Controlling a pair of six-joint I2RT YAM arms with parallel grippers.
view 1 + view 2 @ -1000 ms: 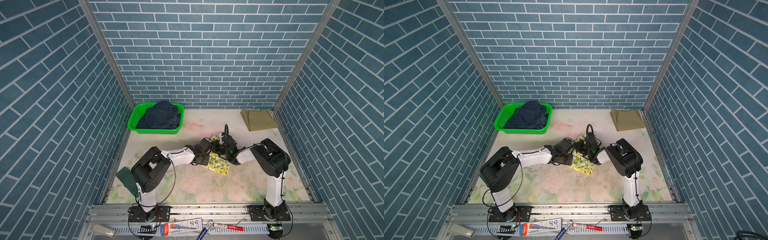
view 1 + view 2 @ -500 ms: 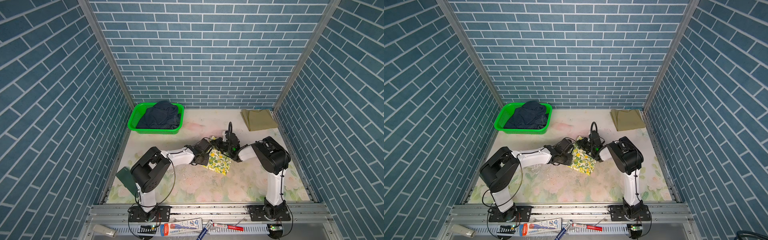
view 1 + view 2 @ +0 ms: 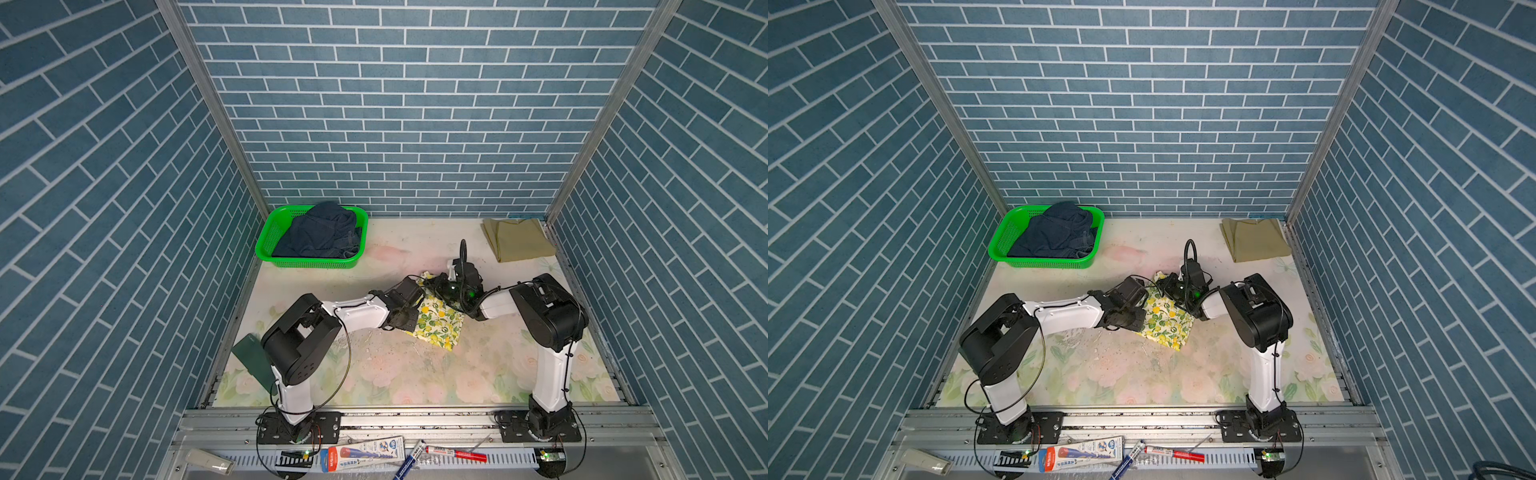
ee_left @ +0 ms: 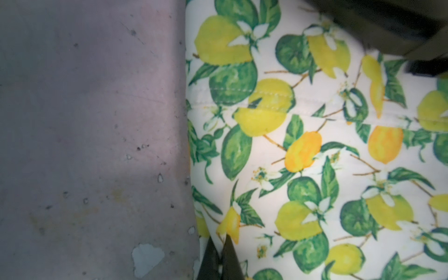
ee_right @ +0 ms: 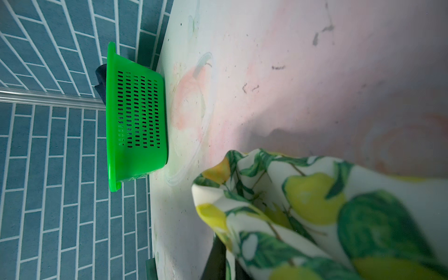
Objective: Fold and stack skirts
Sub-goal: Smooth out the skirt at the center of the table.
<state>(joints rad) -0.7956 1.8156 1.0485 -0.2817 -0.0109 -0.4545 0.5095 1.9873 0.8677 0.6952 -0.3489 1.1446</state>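
Folding the lemon skirt (image 3: 436, 328) is, as we judge it, the step in hand. It lies on the table (image 3: 374, 374), on the arms' side of the green basket (image 3: 307, 262) and off to that basket's right, already doubled into a small, skewed rectangle.

The left gripper (image 4: 219, 259) rests at the skirt edge that faces the basket's side of the table. Its jaws are pressed together. We cannot tell whether any cloth is caught between them or whether they only pin the edge down.

A little closer to the basket, the right gripper (image 3: 435, 286) has the skirt's far corner raised off the table. The cloth drapes over it in the wrist view, so we read it as clamped on that corner.

To do this fold well, we would leave the left pin where it is so the lower layers cannot slide. We would carry the raised corner low and straight across, match it to the opposite edge, and let go only once it lies flat.

Farther back, the navy denim skirt (image 3: 320, 232) is heaped unfolded inside the basket. The olive skirt (image 3: 517, 239) lies folded flat, well apart from the basket along the same back wall. It looks to us like the base of the stack.
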